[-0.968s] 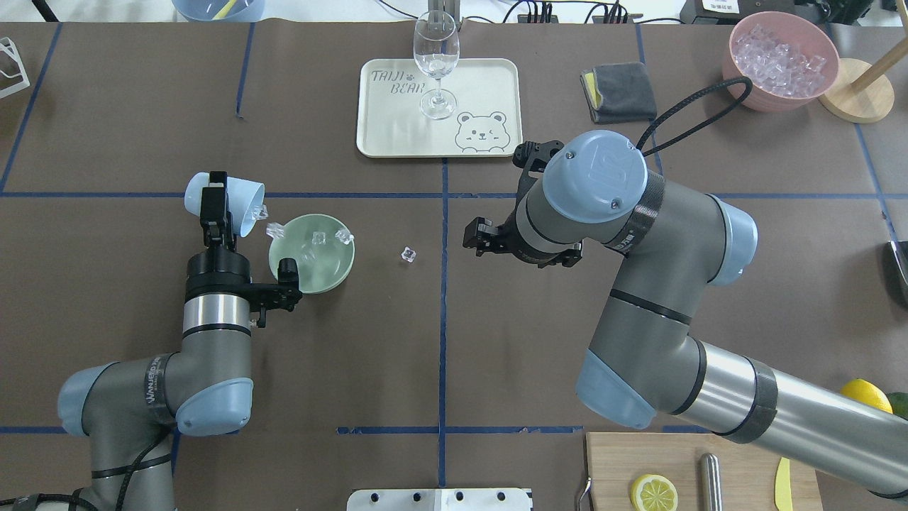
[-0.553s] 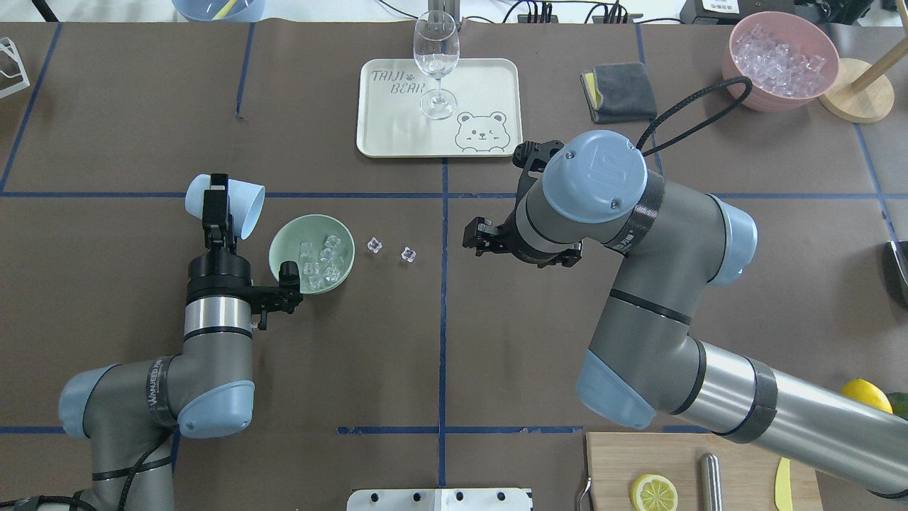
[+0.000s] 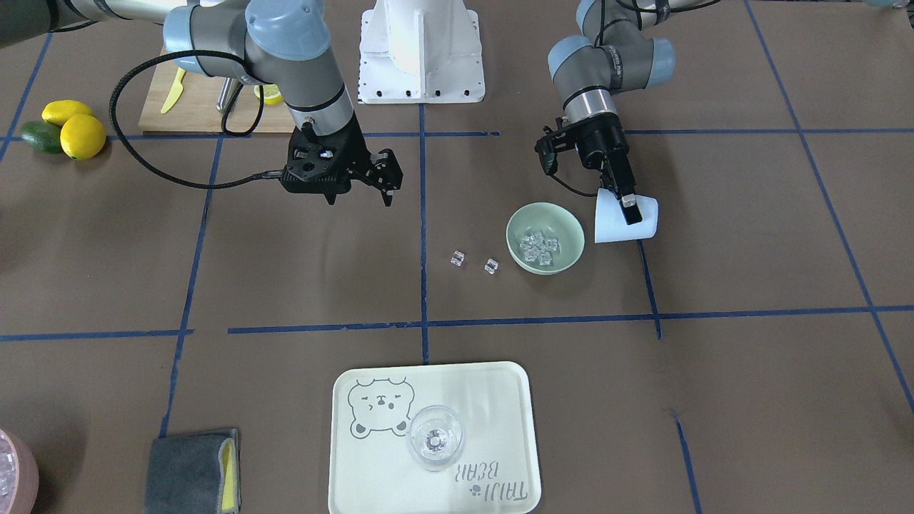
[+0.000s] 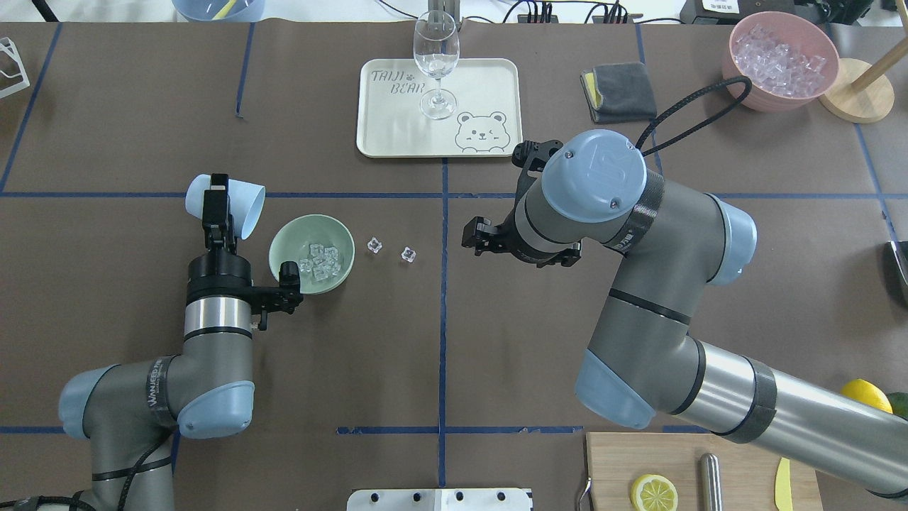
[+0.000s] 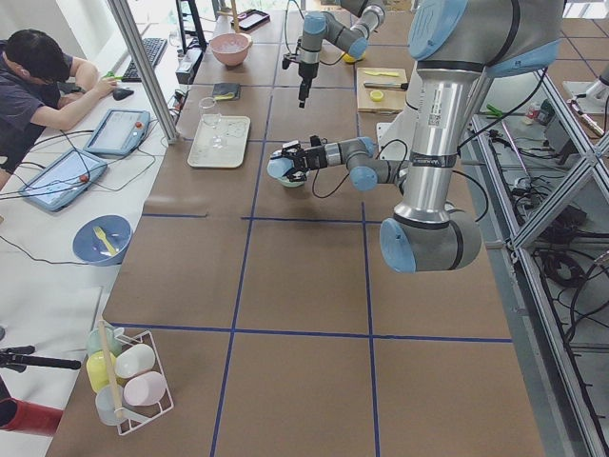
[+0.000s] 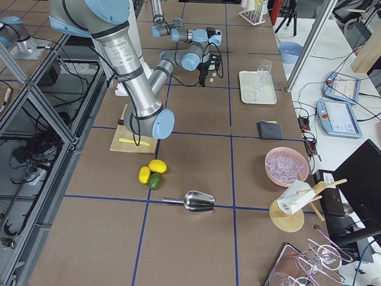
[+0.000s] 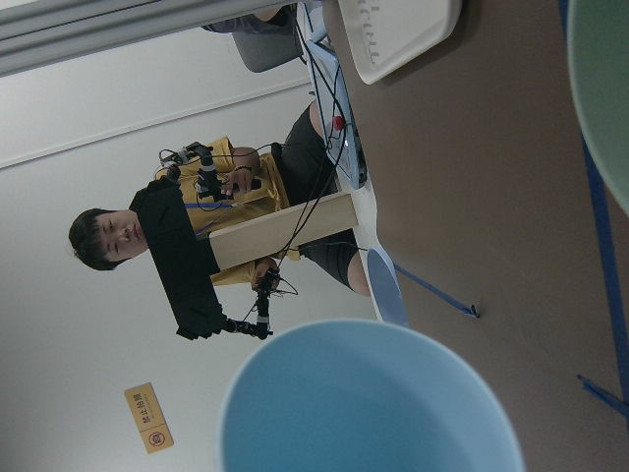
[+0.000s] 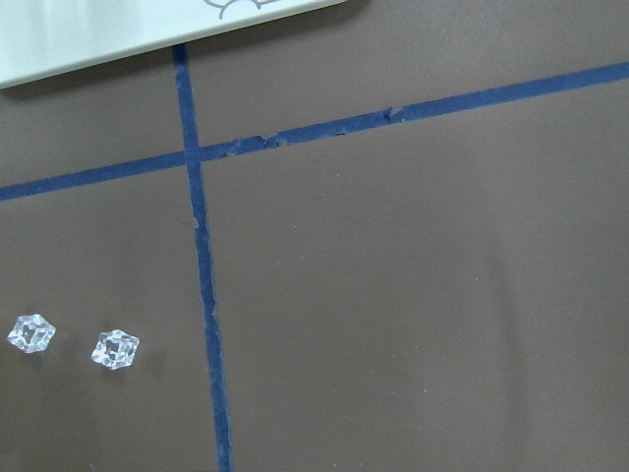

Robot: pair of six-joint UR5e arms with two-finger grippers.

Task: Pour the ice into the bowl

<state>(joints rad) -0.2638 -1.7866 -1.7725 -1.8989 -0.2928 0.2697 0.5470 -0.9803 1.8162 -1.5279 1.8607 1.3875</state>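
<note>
Pale mint-green bowl (image 4: 296, 233), clear glassy ice (image 4: 320, 261), light blue cup (image 4: 246, 201) (brown table (image 4: 355, 341), blue tape grid (image 4: 443, 319)).

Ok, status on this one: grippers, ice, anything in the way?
Left gripper shut on tipped light blue cup. Right gripper open, empty. Clear ice cubes mostly in pale mint-green round bowl; two stray cubes on table beside it. Nothing blocking.

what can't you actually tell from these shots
- Inside of the cup: its mouth faces sideways in the overhead and front views, and the left wrist view shows only part of its inside, so whether it's empty is unknown.
- Count of ice in the bowl: the clear cubes overlap and are too small in every view.
- Most of the bowl in the left wrist view: cut off by the right edge.
</note>
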